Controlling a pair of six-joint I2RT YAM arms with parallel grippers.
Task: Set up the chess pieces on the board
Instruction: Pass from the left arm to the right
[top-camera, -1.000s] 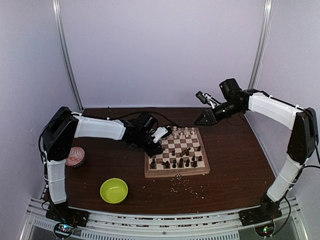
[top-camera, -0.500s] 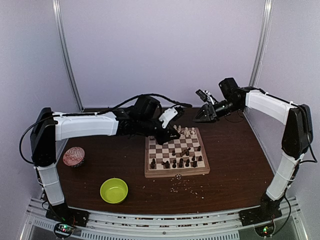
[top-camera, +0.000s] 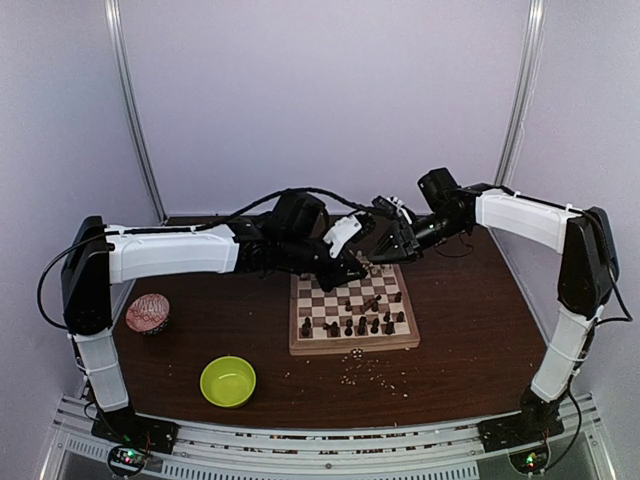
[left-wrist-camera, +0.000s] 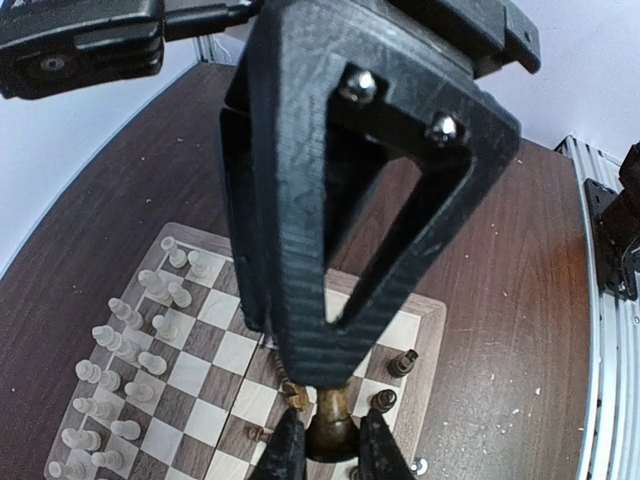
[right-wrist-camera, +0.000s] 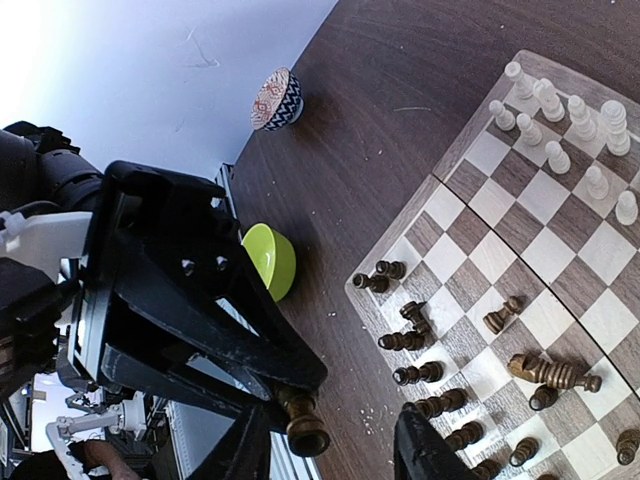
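**Above the far edge of the board (top-camera: 355, 347): a held dark brown piece (left-wrist-camera: 331, 425)**

Between the tips of the left gripper (left-wrist-camera: 328, 452) is this dark brown piece. The jaws are nearly together and press it from both sides. The right gripper (right-wrist-camera: 335, 450) has its jaws wide apart, one on each side of the same piece, and I cannot tell if either one touches it. Its black fingers (left-wrist-camera: 300, 250) are hollow triangle frames of ribbed plastic, with two bright screws near the top.

The held piece is smooth turned wood, with a thin neck and a wide round foot. In the right wrist view its long axis lies about in line with the left fingers, the foot pointing away from them.

Below, the board is square, with cream and brown checks and a tan rim, and lies flat on the dark brown table (top-camera: 470, 330). Pale pieces (right-wrist-camera: 570, 125) stand upright in the far rows. Dark pieces (top-camera: 355, 325) are in the near rows, some standing and some fallen on their side.
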